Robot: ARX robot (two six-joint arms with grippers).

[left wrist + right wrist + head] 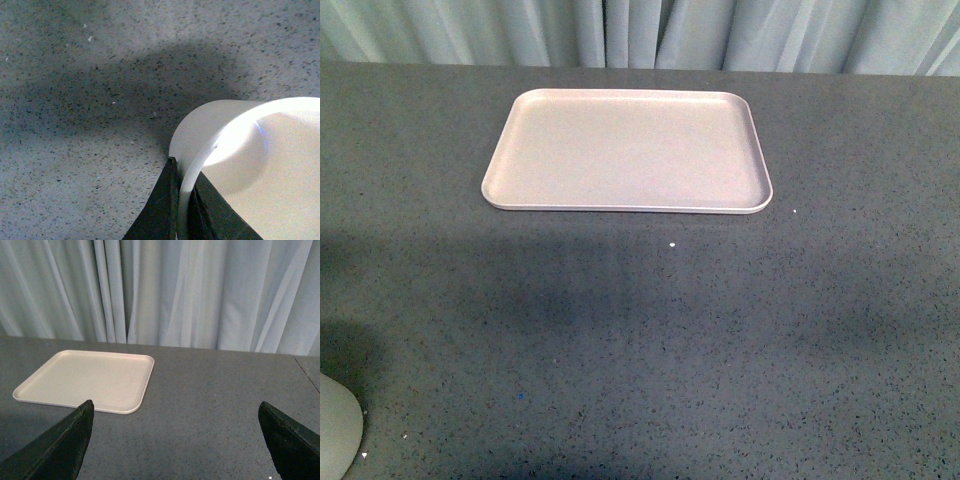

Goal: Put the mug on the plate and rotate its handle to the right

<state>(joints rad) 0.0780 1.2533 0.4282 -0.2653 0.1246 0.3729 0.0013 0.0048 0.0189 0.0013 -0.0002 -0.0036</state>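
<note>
Left tool (184,170) is clamped on the mug (250,150) rim, at the near left of the worktop (670,330); right tool (176,405) gapes, idle. Judged step: grasp made, carry to the bare plate (625,150) next. Only the left wrist view shows the pinch; front view catches a sliver; handle unseen.

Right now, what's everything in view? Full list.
mug: one, white, near left of the table, handle not visible
plate: one, beige, far middle of the table, mug not on it
table: one, dark grey speckled, under everything
curtain: one, pale grey-blue, behind the table
left gripper: one, black, shut on the mug's rim, one finger inside, one outside
right gripper: one, black, open, holding nothing, facing the plate
</note>
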